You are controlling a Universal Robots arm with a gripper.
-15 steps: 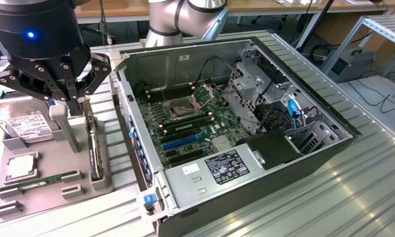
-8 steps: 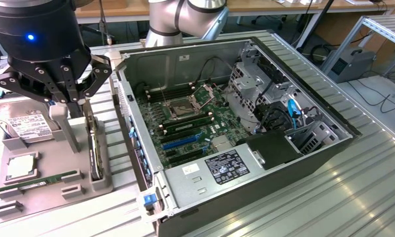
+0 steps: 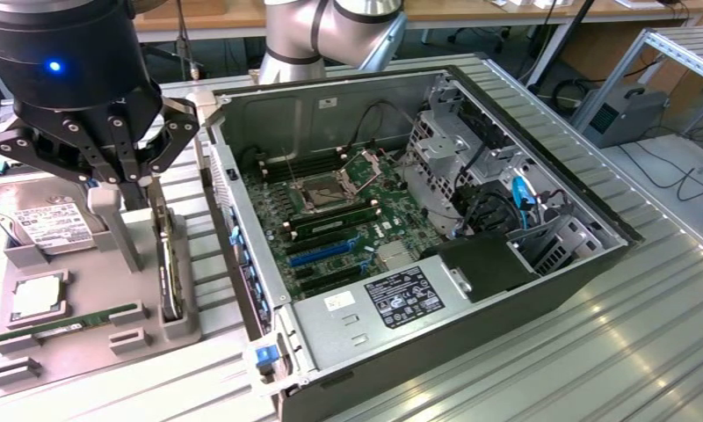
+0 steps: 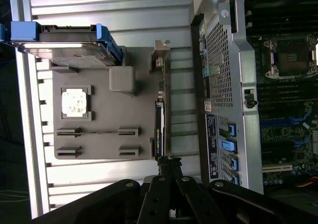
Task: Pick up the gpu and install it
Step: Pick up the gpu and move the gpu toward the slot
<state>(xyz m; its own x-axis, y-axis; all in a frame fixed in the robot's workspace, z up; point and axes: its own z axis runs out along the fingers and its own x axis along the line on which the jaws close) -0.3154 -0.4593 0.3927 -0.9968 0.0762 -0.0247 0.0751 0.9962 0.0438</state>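
Fingers (image 4: 169, 160) pressed together at the tips, nothing between them, and in the wrist view they sit right at one end of the gpu (image 4: 159, 127). The gpu stands on edge in a slot of the grey tray (image 4: 99, 119), silvery bracket at the end away from the fingers. From the exterior view the gripper (image 3: 129, 176) hangs over the tray (image 3: 82, 347), above the gpu (image 3: 170, 264) and clear of it. Further along the tray: a memory stick (image 3: 70, 322), a processor chip (image 3: 35, 297) and a hard drive (image 3: 49, 224). To the exterior view's right the open computer case (image 3: 586, 264) lies on the slatted counter (image 3: 633, 352), motherboard (image 3: 340, 220) exposed.
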